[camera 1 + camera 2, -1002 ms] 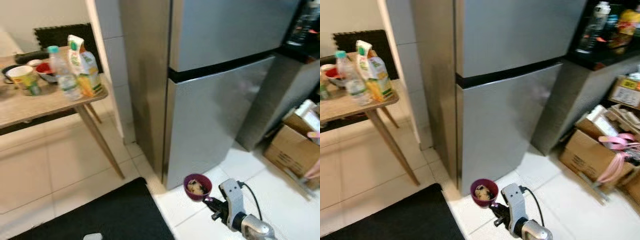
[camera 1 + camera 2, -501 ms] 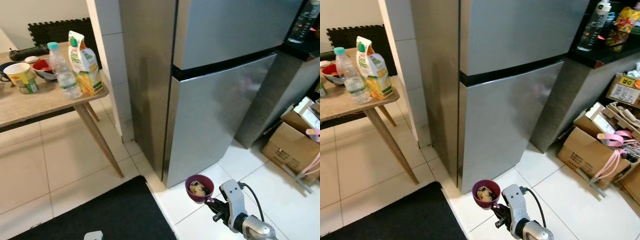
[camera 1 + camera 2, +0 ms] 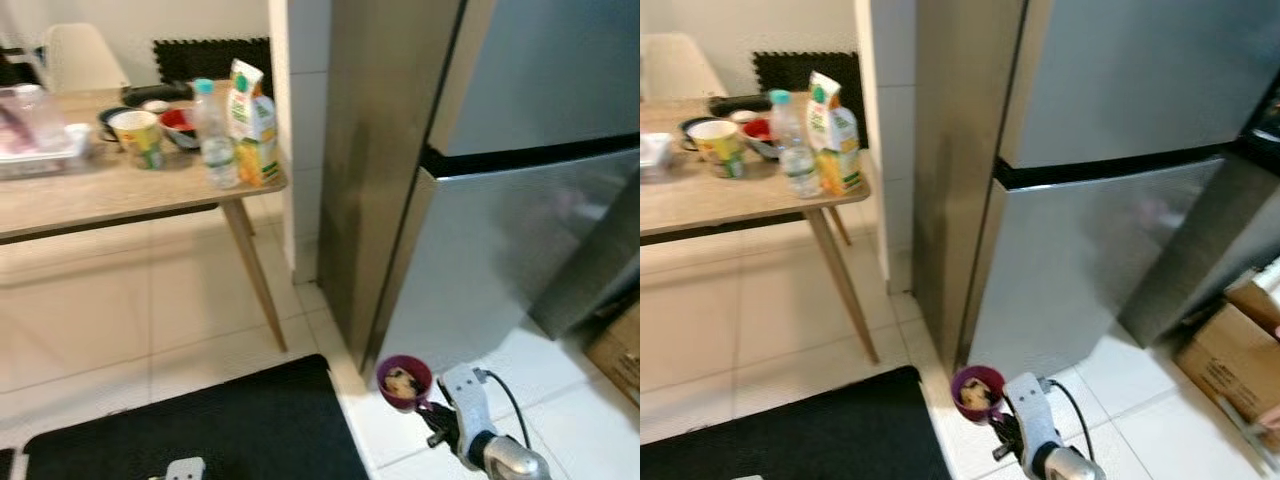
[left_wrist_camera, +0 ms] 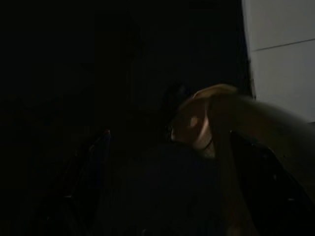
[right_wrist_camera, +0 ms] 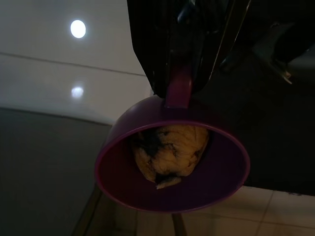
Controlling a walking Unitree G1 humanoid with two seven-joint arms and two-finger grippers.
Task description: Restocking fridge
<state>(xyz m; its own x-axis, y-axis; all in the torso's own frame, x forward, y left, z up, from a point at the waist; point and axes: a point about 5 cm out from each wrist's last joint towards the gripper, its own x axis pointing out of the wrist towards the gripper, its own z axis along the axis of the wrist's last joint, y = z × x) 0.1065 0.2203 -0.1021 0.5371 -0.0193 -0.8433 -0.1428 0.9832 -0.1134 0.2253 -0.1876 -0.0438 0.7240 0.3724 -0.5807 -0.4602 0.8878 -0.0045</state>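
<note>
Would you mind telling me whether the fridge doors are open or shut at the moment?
Shut: both doors of the fridge sit flush, with just the dark seam between them.

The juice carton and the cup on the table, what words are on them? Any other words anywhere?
Juice carton: printing too blurred to read.
Yellow cup: label too blurred to read.
Water bottle: label too small to read.
Fridge: no words visible.
Purple cup: none.

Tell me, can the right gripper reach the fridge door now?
Probably not yet: the right gripper holds the purple cup low, and white floor shows between it and the closed fridge.
</note>
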